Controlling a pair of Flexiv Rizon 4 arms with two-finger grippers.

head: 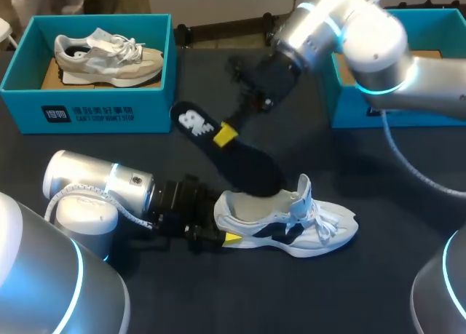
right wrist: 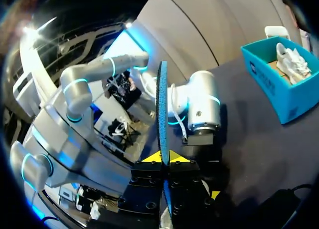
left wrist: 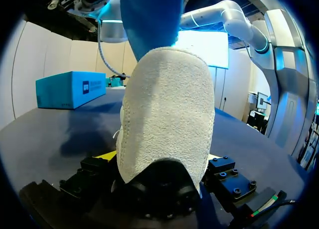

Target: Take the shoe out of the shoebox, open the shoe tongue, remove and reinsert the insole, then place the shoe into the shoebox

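Two shoes, two shoeboxes, one insole and two arms are counted. The far-left shoebox (head: 87, 114), an open teal card box at the far left corner of the worktop (head: 182, 297), holds one beige shoe (head: 109, 57) with white laces, laid on a brown card floor. The far-right shoebox (head: 349, 105), of the same teal card, is set at the far right corner. Its inside is mostly hidden behind the right arm (head: 378, 50), and only a strip of brown card floor is seen.

The white shoe (head: 291, 228), marked with black panels, is stood on its sole near the middle of the worktop, towards the near edge, with its toe turned to the right edge. Its tongue is raised upright and its white laces are loose. In the left wrist view its heel (left wrist: 167, 114) is shown as a rounded cup of nubbly white fabric. The left fingers (head: 231, 238) appear to be closed on that heel from both sides, though the tips are largely hidden by it.

The insole (head: 247, 167), long, flat and black with a white figure printed at its heel end, is held tilted. Its toe end is held above the mouth of the white shoe and its heel end is raised towards the far-left shoebox. It is gripped about midway along by the right fingers (head: 226, 135), whose yellow tips (right wrist: 177, 157) are pressed against its two faces.
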